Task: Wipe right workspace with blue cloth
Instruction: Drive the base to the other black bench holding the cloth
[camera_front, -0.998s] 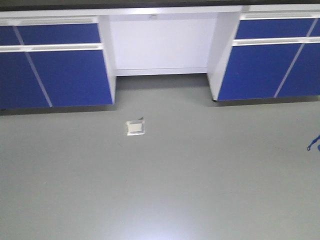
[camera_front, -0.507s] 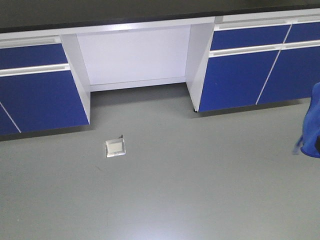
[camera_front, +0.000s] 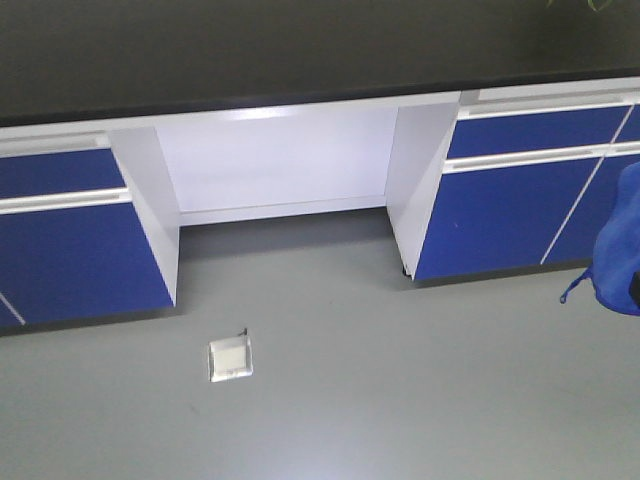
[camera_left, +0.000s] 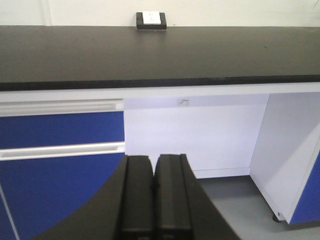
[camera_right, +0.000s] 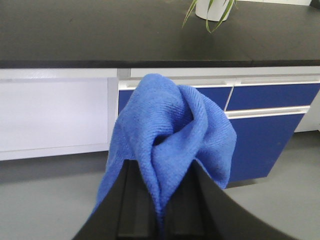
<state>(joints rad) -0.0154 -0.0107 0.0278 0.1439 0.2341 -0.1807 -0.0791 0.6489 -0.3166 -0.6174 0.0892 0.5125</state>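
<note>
Right wrist view: the right gripper (camera_right: 162, 222) is clenched on the blue cloth (camera_right: 170, 135); the rag is pinched between its two black fingers.
Cloth, place: held in the air in front of the bench cabinets and apart from the black benchtop (camera_right: 75, 30). It shows against the white rail and the blue drawer fronts (camera_right: 272, 95).
Cloth, long axis: it runs straight out from the jaws, and in this view rises to a rounded peak just under the benchtop's front edge.
Cloth, shape: bunched, with two thick folds curling round a deep central crease. One flap drapes down past the left finger and another falls to the right.
Front view: only part of the cloth shows at the right edge. It hangs roughly upright, with a thin hem strand trailing to the lower left.
Left gripper (camera_left: 152, 200): fingers pressed flat together with only a thin seam between them, grasping nothing.
Left gripper, aim: towards the bench's front, below the benchtop edge.
Socket box (camera_left: 151, 20): black with a white face, at the benchtop's far edge against the wall.
Plant pot (camera_right: 214, 9): white, standing on the benchtop at the far right, with green leaves spilling over its rim.
Drawers and cupboard doors (camera_front: 495, 225): all shut, contents hidden.
Floor plate (camera_front: 230, 359): a small metal-framed square with a pale centre, set in the grey floor (camera_front: 420, 400) in front of the white knee recess (camera_front: 280, 160).
</note>
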